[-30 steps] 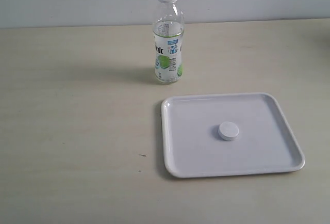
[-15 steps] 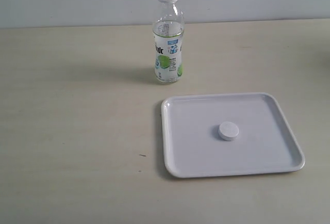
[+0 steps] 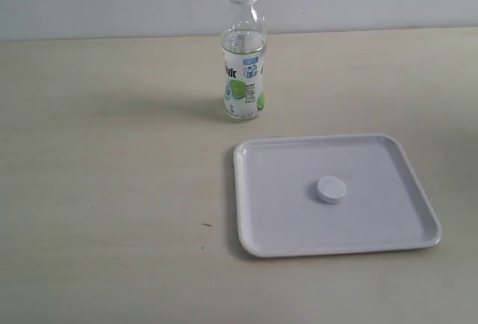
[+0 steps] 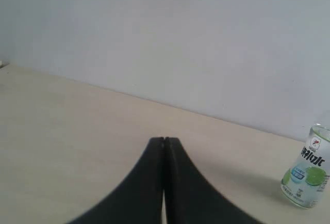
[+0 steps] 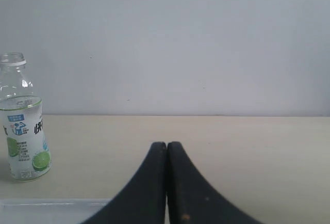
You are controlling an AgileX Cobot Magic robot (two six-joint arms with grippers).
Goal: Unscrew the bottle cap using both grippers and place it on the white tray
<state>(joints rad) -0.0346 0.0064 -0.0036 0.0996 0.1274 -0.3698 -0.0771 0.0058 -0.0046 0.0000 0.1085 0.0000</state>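
Holding my left fingers [image 4: 154,167] and right fingers [image 5: 154,172] pressed shut on nothing, pulled back, since the bottle cap [image 3: 331,189] lies flat mid white tray [image 3: 276,219] and the bottle [image 3: 243,63] stands uncapped on the worktop [image 3: 112,175] behind, so the job looks done.

We counted one bottle [image 3: 243,63], one bottle cap [image 3: 331,189], one white tray [image 3: 373,163] and one table [image 3: 112,189]. We counted two pincers as well: the left pincer [image 4: 164,144] and the right pincer [image 5: 166,147].
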